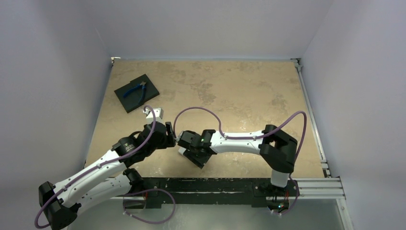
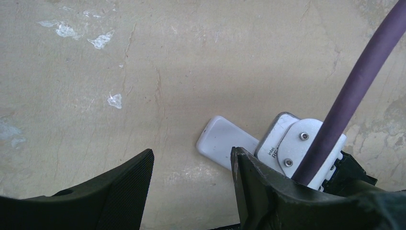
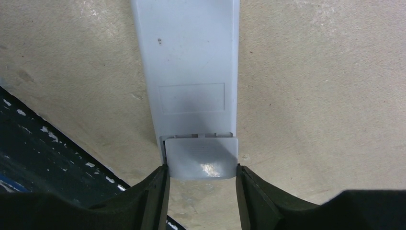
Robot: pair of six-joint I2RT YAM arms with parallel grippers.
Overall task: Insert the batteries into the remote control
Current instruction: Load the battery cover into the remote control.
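So the remote control (image 3: 191, 72) is lying back-side up on the table (image 3: 311, 96), near the front edge. The right gripper (image 3: 201, 175) is pinched narrow on its end, with a finger pressed against each side of the battery cover (image 3: 203, 160). The left gripper (image 2: 191, 158) sits just beside the remote's other end, spread fairly wide and holding nothing. The blue pliers (image 1: 135, 89) are on the black pad (image 1: 127, 101), far back left.

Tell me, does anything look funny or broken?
The remote control lies back up, and its battery cover sits slid partway off the end, a gap showing, pinched in the right gripper. It looks opened, not broken.
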